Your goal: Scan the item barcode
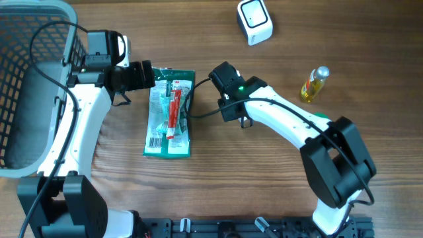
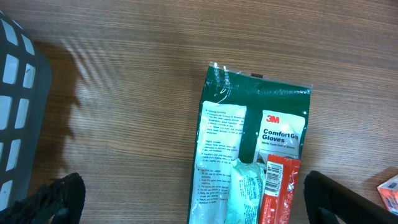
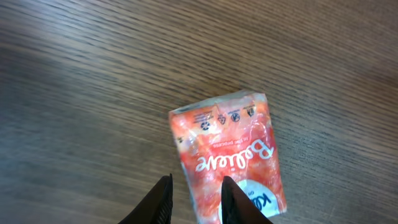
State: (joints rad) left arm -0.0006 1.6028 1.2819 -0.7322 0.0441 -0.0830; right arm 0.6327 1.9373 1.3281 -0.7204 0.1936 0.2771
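Observation:
A green glove pack (image 1: 169, 112) lies flat on the table with a red strip (image 1: 174, 112) across it and a barcode (image 1: 155, 140) near its lower left corner. My left gripper (image 2: 199, 208) hangs wide open above the table by the pack's top left corner, touching nothing. In the right wrist view an orange-red snack packet (image 3: 233, 155) lies on the wood. My right gripper (image 3: 196, 196) stands narrowly open over the packet's left edge, with a gap between the left finger (image 3: 158, 202) and the packet. From overhead the right gripper (image 1: 231, 106) hides the packet.
A white scanner (image 1: 254, 21) stands at the back of the table. A small yellow bottle (image 1: 314, 84) lies at the right. A dark mesh basket (image 1: 33, 86) fills the left side, close behind my left arm.

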